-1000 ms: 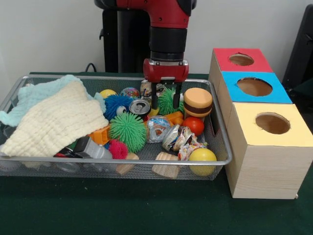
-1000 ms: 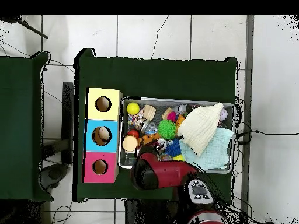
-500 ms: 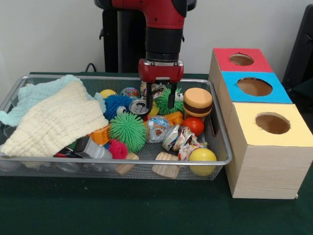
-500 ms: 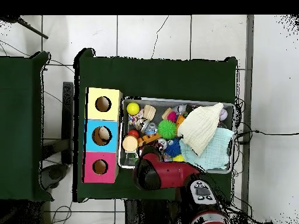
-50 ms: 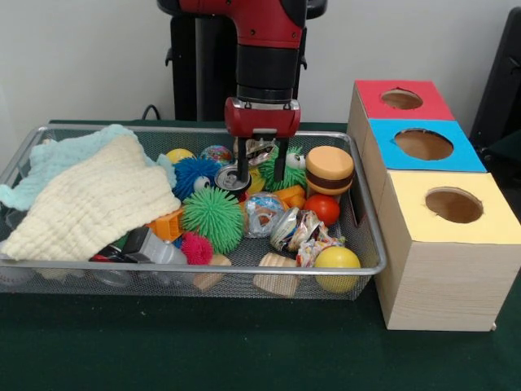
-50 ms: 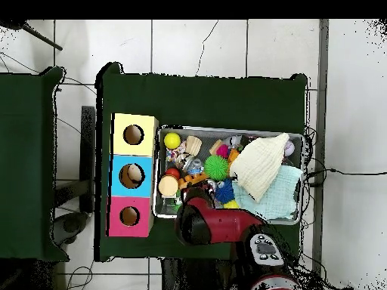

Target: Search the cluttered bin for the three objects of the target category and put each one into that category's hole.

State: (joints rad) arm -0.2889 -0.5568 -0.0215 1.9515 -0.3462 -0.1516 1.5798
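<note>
While the gripper (image 5: 260, 173) hangs spread over the can (image 5: 234, 178) inside the bin (image 5: 368, 244), nothing is sorted yet; all three remain.

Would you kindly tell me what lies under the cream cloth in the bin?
The cream cloth lies over a light blue cloth; an orange block pokes out beside it. Whatever else it covers is hidden.

Front view: bin (image 5: 368, 265) left of three boxes (image 5: 444, 244); cloths (image 5: 89, 199) fill bin's left half, toys right; gripper (image 5: 260, 171) over, maybe touching, can (image 5: 232, 178).
</note>
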